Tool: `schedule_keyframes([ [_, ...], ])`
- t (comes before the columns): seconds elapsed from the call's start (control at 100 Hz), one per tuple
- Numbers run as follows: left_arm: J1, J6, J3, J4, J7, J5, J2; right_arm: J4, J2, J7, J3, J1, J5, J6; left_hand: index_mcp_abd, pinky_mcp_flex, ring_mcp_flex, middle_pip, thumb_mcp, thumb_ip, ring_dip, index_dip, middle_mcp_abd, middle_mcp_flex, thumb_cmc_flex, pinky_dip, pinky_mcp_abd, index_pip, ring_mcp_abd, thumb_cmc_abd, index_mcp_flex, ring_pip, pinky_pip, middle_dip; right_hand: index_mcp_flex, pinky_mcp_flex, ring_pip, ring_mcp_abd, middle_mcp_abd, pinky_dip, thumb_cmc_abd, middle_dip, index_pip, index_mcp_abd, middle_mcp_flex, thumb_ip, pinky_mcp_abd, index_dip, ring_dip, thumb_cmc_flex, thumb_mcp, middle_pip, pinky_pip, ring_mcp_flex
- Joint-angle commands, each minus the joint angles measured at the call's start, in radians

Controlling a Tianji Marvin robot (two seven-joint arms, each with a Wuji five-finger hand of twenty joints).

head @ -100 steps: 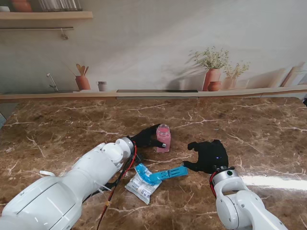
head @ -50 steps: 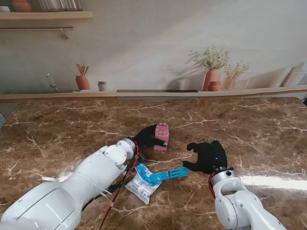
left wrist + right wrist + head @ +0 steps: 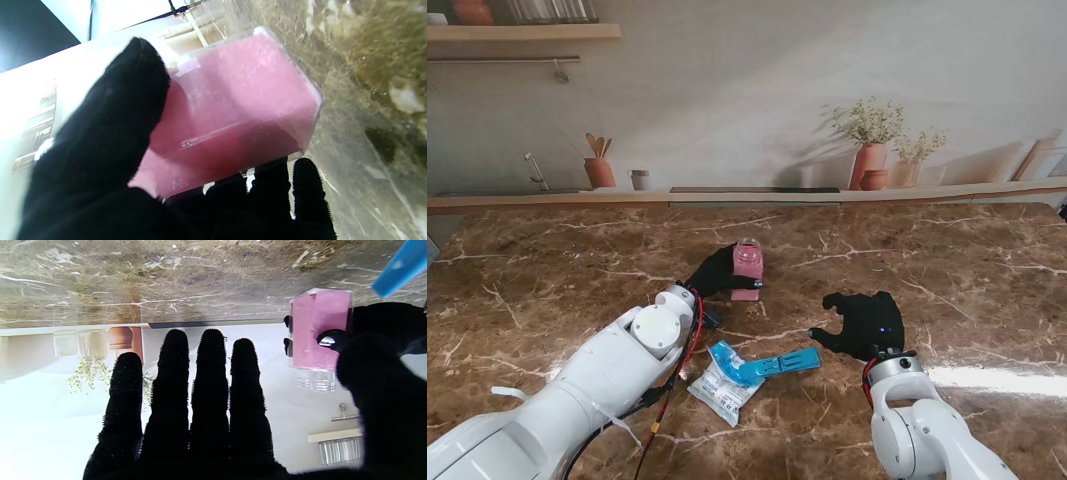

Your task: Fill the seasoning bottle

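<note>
Clear square seasoning bottle full of pink powder (image 3: 747,270) now sits farther from me and a bit left of where it was a second ago, upright, seemingly lifted or slid across the brown marble table (image 3: 947,270). Left hand (image 3: 712,275), black-gloved, grips it, thumb on one face, fingers (image 3: 308,196) on the opposite face. Blue-and-white refill pouch (image 3: 745,372) lies nearer me than the bottle, untouched. Right hand (image 3: 862,322) right of the bottle, fingers spread, holding nothing. Bottle looks already full, so this is likely repositioning.
</note>
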Motion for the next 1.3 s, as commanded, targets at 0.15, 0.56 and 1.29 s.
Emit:
schedule_keyframes([
  [0.15,0.022,-0.003,-0.018,-0.077,0.034,0.039,0.035,-0.006,-0.005,0.008,0.012,-0.014,0.001,0.024,-0.16,0.017,0.035,0.19,0.167,0.011,0.139,0.022,-0.012,0.224,0.099,-0.078,-0.073,0.284,0.062,0.194,0.202,0.118,0.078,0.362,0.031,-0.006,0.011,0.008,0.013,-0.02,0.017,0.01,0.016,0.009,0.02,0.048,0.013,-0.004,-0.005,0.029,-0.019,0.012,0.028,0.007],
  [0.56,0.077,0.021,-0.051,-0.222,0.023,0.106,0.102,-0.007,-0.005,0.007,0.045,-0.03,-0.024,0.071,-0.044,0.035,-0.025,0.216,-0.034,0.028,0.236,-0.443,0.005,0.076,0.238,-0.136,0.048,0.26,0.123,0.332,0.411,0.164,0.185,0.55,0.032,0.002,0.009,0.013,0.019,-0.02,0.007,0.004,0.018,0.004,0.006,0.05,0.01,-0.007,-0.008,0.036,-0.022,0.002,0.041,0.002],
  [1.29,0.177,-0.042,-0.11,-0.426,0.089,0.356,0.183,-0.056,0.037,0.505,0.097,-0.052,-0.25,0.129,0.051,0.378,0.343,0.25,-0.082,0.055,0.328,-0.407,0.068,0.172,0.355,-0.024,0.14,0.252,0.138,0.377,0.369,0.403,0.521,0.199,-0.304,0.013,-0.12,0.049,0.087,-0.036,-0.146,-0.098,-0.172,0.211,-0.352,0.026,-0.028,-0.065,-0.106,-0.034,0.021,-0.12,-0.002,-0.151],
])
